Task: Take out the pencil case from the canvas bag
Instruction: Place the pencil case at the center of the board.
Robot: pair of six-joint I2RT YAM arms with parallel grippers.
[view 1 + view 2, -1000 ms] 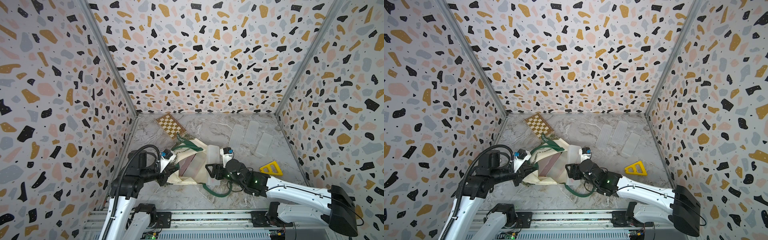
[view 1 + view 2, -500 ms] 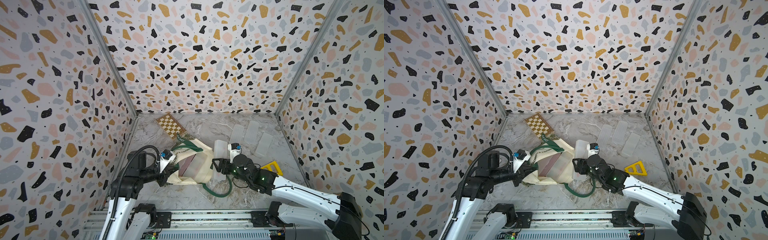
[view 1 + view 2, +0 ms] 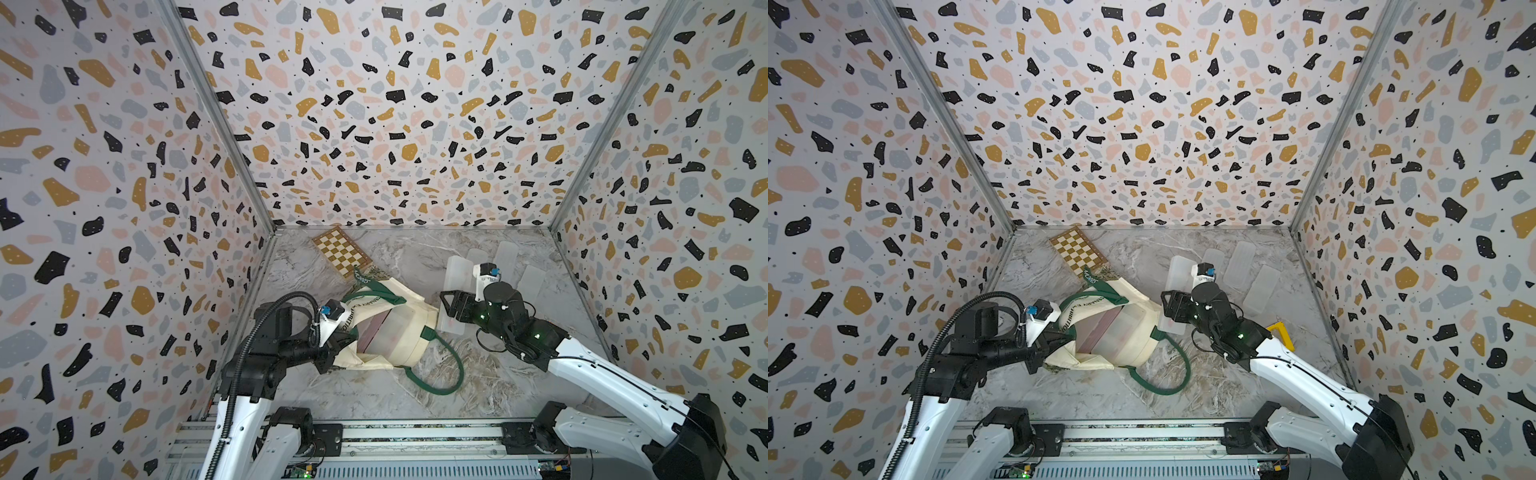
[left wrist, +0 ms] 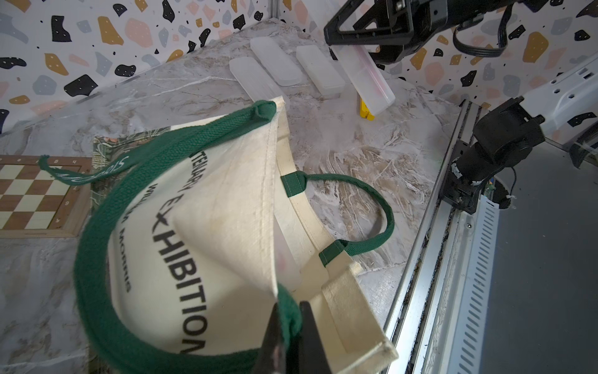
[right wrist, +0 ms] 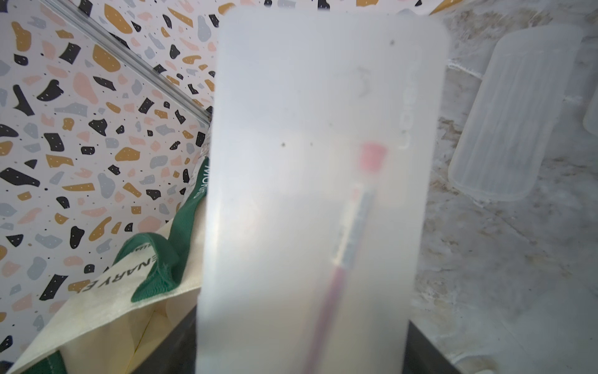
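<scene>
right tool (image 3: 448, 308) holds pencil case (image 3: 456, 272) aloft

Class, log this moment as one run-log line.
left gripper: shut on canvas bag strap | right gripper: holding pencil case outside bag

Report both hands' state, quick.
Left hand: closed on the canvas bag handle.
Right hand: holding the frosted pencil case.

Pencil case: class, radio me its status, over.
Left hand shut on green strap of cream canvas bag. Right hand holds frosted plastic pencil case, outside bag. Other frosted cases lie beyond.
</scene>
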